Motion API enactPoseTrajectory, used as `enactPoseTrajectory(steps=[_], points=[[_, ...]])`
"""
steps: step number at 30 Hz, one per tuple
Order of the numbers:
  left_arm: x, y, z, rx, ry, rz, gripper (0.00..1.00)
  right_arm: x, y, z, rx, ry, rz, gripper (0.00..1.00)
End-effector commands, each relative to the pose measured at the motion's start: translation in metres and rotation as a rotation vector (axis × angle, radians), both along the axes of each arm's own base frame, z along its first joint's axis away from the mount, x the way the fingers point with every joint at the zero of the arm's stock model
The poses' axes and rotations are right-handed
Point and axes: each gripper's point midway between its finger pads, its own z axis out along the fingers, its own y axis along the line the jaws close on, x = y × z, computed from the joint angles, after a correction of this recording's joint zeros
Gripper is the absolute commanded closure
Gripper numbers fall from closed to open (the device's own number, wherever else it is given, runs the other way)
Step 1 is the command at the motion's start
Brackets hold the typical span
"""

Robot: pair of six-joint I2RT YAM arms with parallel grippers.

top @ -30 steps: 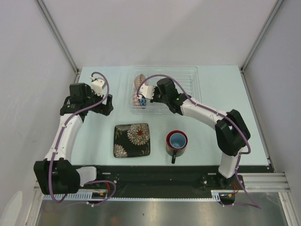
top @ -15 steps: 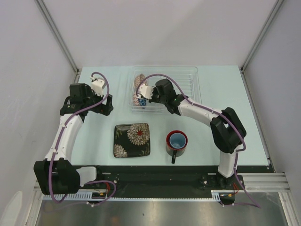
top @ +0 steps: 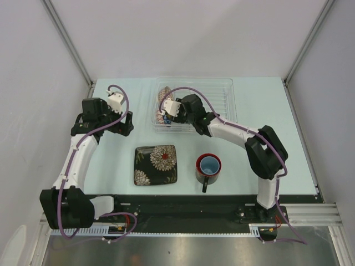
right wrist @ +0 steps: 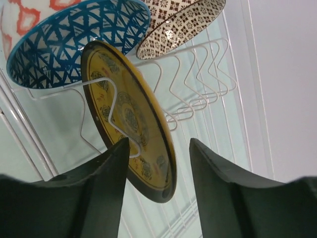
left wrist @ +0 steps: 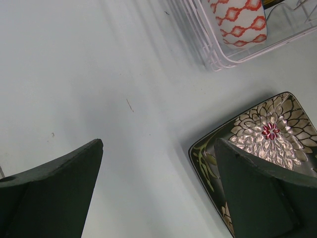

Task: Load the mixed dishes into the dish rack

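Right tool (right wrist: 158, 145), fingers spread, straddles the yellow plate (right wrist: 124, 114) standing in the dish rack (right wrist: 208, 74).

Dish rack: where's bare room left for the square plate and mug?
Free: the dish rack's right half, between the right arm and its right wall; also the table right of the rack. Crowded: the rack's left end, where blue-patterned bowl, brown-patterned bowl and yellow plate stand packed, the right fingers either side of the plate's rim.

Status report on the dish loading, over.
Left gripper open, empty. Right gripper open, straddling yellow plate standing in dish rack. Square plate, red mug on table, unloaded, nothing blocking them.
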Motion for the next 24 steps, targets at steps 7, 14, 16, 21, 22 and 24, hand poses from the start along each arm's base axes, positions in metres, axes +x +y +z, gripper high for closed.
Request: enactPoseTrajectory(steps=[7,14,16,21,22,24], points=[[0.003,0.001,0.024,0.012,-0.077,-0.015,0.0,-0.01,-0.01,0.089,0.115,-0.135,-0.108,0.0],[0.0,0.012,0.011,0.101,-0.078,-0.026,0.0,-0.058,-0.026,0.159,0.299,-0.118,-0.192,0.0],[-0.005,0.018,-0.002,0.162,-0.073,-0.051,0.0,-0.089,-0.024,0.197,0.561,0.063,-0.265,0.0],[-0.033,0.015,-0.035,0.248,-0.046,-0.19,0.0,-0.133,-0.012,0.167,0.982,0.868,-0.13,0.0],[-0.039,0.015,-0.041,0.256,-0.027,-0.207,0.0,-0.138,-0.008,0.145,1.018,1.0,-0.212,0.0],[-0.05,0.016,-0.055,0.284,-0.004,-0.238,0.0,-0.15,0.009,0.117,0.989,1.056,-0.253,0.0]])
